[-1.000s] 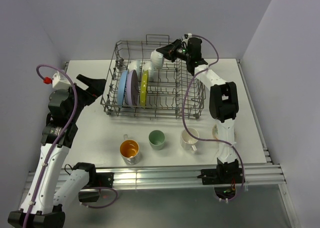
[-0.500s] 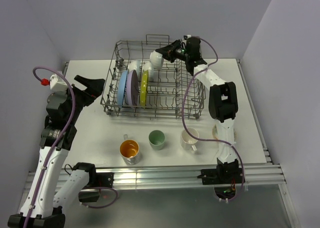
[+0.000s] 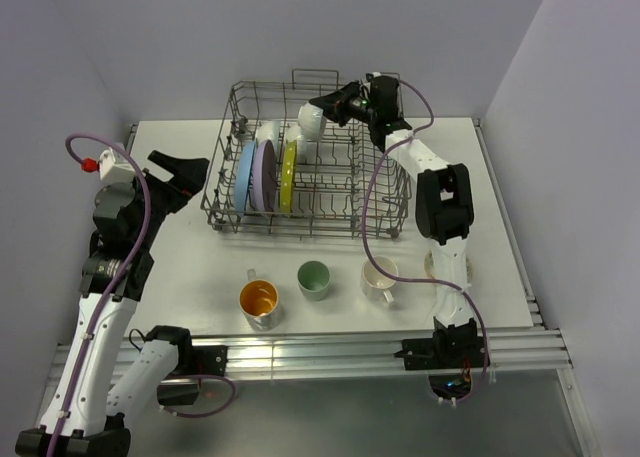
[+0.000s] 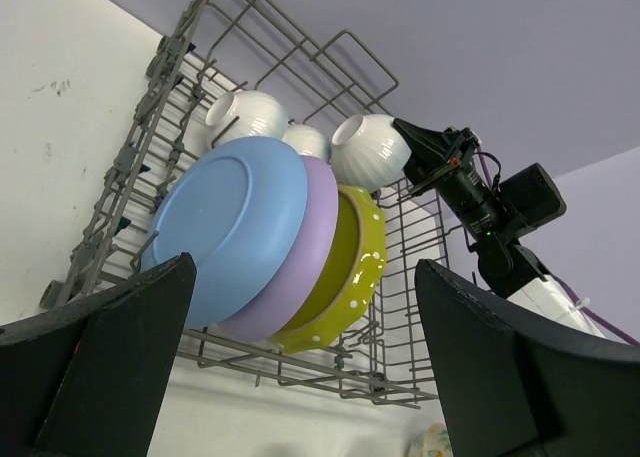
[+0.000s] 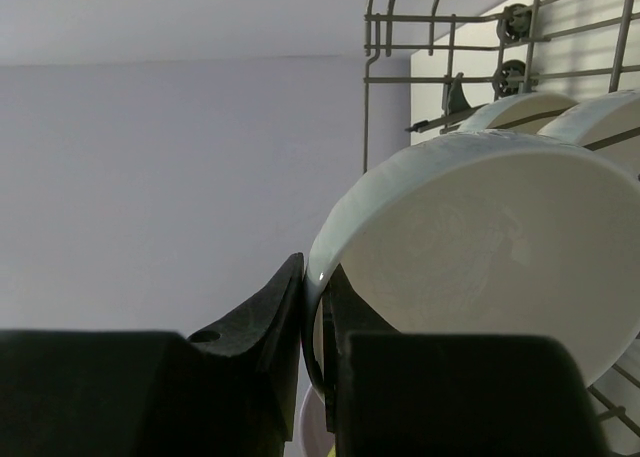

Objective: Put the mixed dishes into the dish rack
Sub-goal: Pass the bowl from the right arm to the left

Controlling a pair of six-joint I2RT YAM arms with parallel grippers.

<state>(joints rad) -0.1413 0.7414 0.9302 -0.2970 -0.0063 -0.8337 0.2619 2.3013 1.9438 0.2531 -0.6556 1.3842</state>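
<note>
Three plates (image 3: 264, 174) and two white bowls (image 4: 245, 117) stood in the dish rack (image 3: 310, 220). The right fingers (image 5: 265, 312) were clenched on a third white bowl (image 3: 311, 120) above the rack's far side, while the left fingers (image 4: 100, 367) hung released. The orange-inside cup (image 3: 258, 300), pale green cup (image 3: 313, 277) and white mug (image 3: 379, 277) were left on the worktop (image 3: 180, 267).

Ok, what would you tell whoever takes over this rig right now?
Left gripper open, empty, beside the dish rack.
Right gripper shut on the rim of a white bowl at the rack's far side.
Racked: blue plate, lavender plate, yellow-green plate, two white bowls.
To do: release the bowl, then load orange-inside cup, pale green cup, white mug, and the patterned dish behind the right arm.
</note>
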